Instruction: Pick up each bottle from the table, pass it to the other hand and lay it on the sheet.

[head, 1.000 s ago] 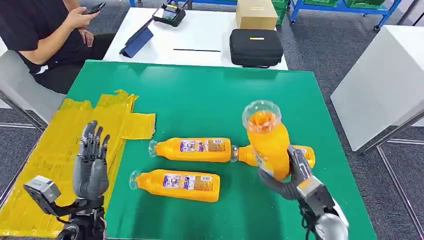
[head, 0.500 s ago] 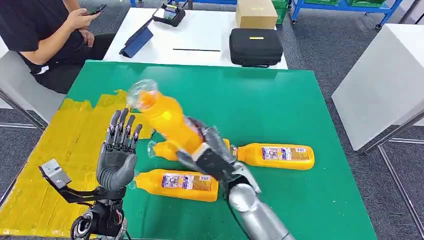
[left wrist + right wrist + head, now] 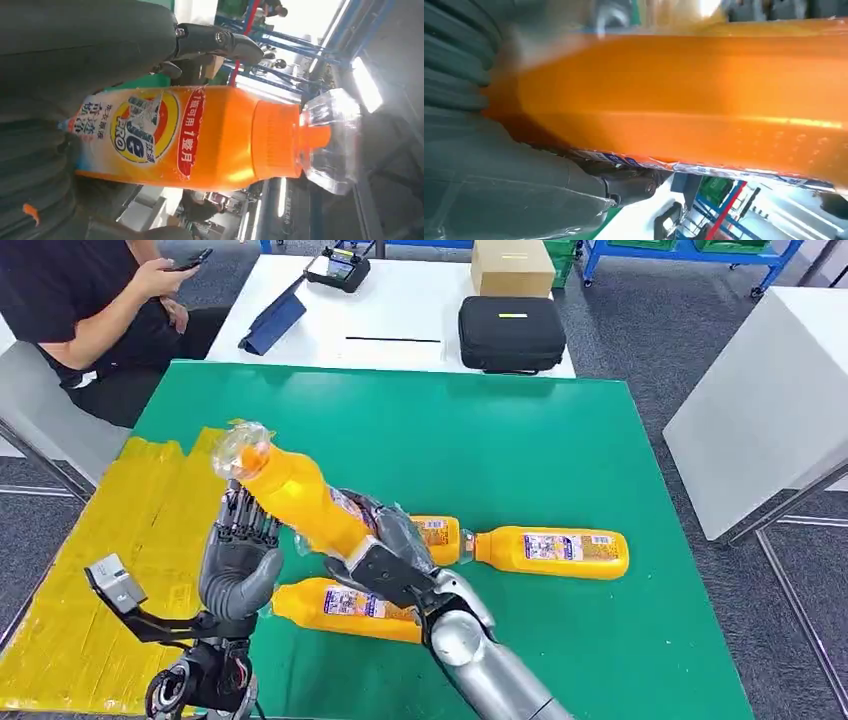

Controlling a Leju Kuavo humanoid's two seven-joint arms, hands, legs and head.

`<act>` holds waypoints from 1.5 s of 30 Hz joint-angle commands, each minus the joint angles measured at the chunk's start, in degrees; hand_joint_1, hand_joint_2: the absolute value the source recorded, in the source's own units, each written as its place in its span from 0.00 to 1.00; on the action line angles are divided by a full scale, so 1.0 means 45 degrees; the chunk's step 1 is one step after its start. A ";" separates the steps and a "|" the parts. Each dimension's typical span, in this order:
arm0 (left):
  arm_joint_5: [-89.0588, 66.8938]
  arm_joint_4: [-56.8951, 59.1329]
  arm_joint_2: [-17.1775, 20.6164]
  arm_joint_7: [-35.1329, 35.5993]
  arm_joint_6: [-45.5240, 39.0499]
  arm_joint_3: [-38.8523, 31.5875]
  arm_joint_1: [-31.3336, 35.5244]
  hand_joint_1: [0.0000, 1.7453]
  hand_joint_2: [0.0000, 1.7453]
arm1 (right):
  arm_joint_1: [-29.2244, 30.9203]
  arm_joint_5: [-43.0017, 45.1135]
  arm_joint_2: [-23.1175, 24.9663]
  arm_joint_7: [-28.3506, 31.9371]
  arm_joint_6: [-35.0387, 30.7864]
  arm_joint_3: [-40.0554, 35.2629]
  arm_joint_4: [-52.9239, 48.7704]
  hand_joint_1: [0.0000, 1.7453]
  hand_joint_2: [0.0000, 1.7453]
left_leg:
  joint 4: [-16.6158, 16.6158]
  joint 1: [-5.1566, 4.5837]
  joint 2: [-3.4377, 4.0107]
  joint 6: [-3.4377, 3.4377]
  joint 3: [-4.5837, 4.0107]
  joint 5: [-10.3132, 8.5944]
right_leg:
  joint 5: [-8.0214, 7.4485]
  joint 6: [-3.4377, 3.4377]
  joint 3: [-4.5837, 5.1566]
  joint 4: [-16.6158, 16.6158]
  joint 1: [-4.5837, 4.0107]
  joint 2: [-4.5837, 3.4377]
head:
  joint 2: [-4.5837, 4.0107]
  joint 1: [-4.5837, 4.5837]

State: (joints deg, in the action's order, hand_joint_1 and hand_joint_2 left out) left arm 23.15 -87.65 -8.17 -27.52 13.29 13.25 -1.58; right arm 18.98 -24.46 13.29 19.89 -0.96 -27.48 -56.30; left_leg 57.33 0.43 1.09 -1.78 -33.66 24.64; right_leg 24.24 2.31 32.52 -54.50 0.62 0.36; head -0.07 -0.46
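- The right hand (image 3: pixel 385 558) grips the orange bottle (image 3: pixel 300 498) by its lower body, tilted up, clear cap pointing far-left; the left hand (image 3: pixel 240 560) stands just beside it, fingers upright against the bottle, whether they clasp it I cannot tell
- The handover looks under way, not finished
- The yellow sheet (image 3: pixel 120 540) at the left carries no bottle; three bottles (image 3: pixel 545 552) lie on the green table (image 3: pixel 520 440), untouched

Standing beyond the green table (image 3: pixel 560 430): white table (image 3: pixel 400 315) carrying 1 black case (image 3: pixel 512 335), 1 cardboard box (image 3: pixel 512 267), 1 blue folder (image 3: pixel 272 324). Sitting at far left: person (image 3: pixel 85 315) holding phone (image 3: pixel 190 257). Lying beneath: grey carpet floor (image 3: pixel 640 330). Lining the rear: blue shelving (image 3: pixel 680 252).
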 commanded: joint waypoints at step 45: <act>-0.3404 0.0607 0.0354 0.0170 -0.4845 -0.1031 -0.0105 1.00 1.00 | 0.0799 -0.3792 -0.0053 -0.2270 -0.2785 -0.4651 0.2861 0.00 0.00 | -0.0009 0.0008 -0.0043 0.0029 -0.0020 -0.0013 | 0.0006 -0.0019 0.0033 0.0002 -0.0006 0.0031 | 0.0000 0.0005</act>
State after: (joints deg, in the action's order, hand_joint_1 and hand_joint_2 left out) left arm 21.40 -84.72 -8.17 -25.35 1.22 10.01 -4.28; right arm 28.07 -41.70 17.77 10.27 -13.07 -49.55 -39.30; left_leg 57.33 0.43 1.10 -1.69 -33.85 24.58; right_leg 24.23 2.28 32.82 -54.56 0.63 0.35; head -0.07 -0.44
